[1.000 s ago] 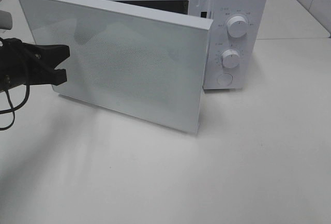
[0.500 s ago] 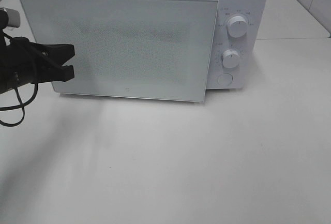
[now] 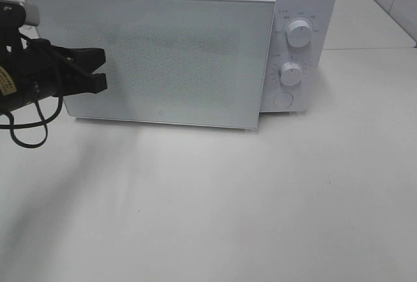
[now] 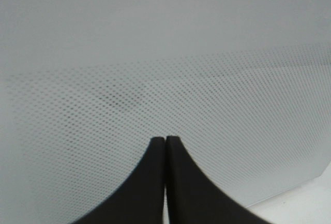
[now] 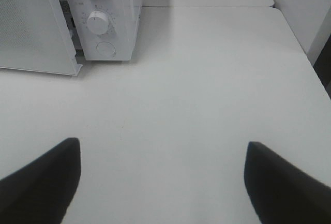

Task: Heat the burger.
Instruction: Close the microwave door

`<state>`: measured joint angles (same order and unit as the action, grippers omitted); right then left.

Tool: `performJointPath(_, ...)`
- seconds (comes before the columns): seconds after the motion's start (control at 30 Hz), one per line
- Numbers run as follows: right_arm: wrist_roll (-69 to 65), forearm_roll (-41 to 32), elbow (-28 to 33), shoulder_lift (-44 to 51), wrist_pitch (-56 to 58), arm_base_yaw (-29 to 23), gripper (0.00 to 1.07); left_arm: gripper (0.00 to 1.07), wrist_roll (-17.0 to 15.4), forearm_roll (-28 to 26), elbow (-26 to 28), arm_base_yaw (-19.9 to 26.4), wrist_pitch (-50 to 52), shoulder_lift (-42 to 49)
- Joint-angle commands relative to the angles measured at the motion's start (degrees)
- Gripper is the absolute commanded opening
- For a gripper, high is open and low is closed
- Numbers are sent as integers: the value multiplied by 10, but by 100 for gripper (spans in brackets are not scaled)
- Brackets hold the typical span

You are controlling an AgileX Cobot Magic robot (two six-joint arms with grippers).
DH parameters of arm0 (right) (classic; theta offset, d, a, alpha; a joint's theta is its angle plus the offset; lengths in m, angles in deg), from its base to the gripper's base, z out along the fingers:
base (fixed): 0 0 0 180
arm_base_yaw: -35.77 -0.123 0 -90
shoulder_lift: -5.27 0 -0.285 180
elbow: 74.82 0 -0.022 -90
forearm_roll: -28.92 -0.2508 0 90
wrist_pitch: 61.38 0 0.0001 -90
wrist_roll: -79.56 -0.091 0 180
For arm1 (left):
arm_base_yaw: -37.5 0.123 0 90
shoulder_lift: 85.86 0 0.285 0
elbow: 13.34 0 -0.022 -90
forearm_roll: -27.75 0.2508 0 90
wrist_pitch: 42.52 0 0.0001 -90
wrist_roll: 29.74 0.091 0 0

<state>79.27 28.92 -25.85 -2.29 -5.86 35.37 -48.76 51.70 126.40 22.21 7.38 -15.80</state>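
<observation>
The burger is hidden; no view shows it. The white microwave [image 3: 303, 8] stands at the back of the table, and its dotted glass door [image 3: 163, 54] lies almost flat against its front, with a narrow gap at the dial side. My left gripper [image 3: 104, 68] is shut and empty, with its black fingertips against the left part of the door. In the left wrist view the left gripper [image 4: 165, 139] points straight at the dotted glass. My right gripper [image 5: 161, 146] hangs open and empty over bare table, to the right of the microwave [image 5: 111, 6].
Two white dials [image 3: 300, 32] [image 3: 290, 73] and a round button [image 3: 283, 99] sit on the microwave's right panel. The white table [image 3: 228, 204] spreads out in front. A black cable [image 3: 26, 135] loops below the left arm. A wall rises at the table's far right [image 5: 310, 6].
The door has swung from half open to nearly flat against the microwave. My left gripper has moved right along with it, staying shut. The right gripper has not changed.
</observation>
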Motion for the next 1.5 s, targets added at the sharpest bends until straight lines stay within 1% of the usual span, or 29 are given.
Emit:
performJointPath(0.03,3,0,2,17,-5,4,77,0,-2,-19,25,-33,-21,-11)
performJointPath(0.07,3,0,2,17,-5,4,77,0,-2,-19,25,-33,-21,-11)
performJointPath(0.13,3,0,2,17,-5,4,77,0,-2,-36,41,-49,-30,-19)
performJointPath(0.27,3,0,2,17,-5,4,77,0,-2,-47,54,-64,-29,-26)
performJointPath(0.3,3,0,2,17,-5,4,77,0,-2,-54,65,-73,-30,-31)
performJointPath(0.43,3,0,2,17,-5,4,77,0,-2,-65,80,-86,-37,-40)
performJointPath(0.47,3,0,2,17,-5,4,77,0,-2,-75,95,-96,-55,-47)
performJointPath(0.5,3,0,2,17,-5,4,77,0,-2,-75,95,-96,-55,-47)
performJointPath(0.57,3,0,2,17,-5,4,77,0,-1,-82,117,-109,-78,-55)
performJointPath(0.6,3,0,2,17,-5,4,77,0,-1,-82,117,-109,-78,-55)
performJointPath(0.63,3,0,2,17,-5,4,77,0,-2,-86,132,-116,-85,-60)
performJointPath(0.93,3,0,2,17,-5,4,77,0,-2,-96,177,-124,-104,-78)
performJointPath(1.17,3,0,2,17,-5,4,77,0,-5,-97,226,-124,-131,-99)
performJointPath(1.27,3,0,2,17,-5,4,77,0,-5,-97,229,-125,-131,-100)
performJointPath(1.37,3,0,2,17,-5,4,77,0,-7,-97,243,-131,-132,-107)
performJointPath(1.43,3,0,2,17,-5,4,77,0,-8,-98,266,-146,-144,-120)
performJointPath(1.5,3,0,2,17,-5,4,77,0,-8,-98,271,-148,-150,-123)
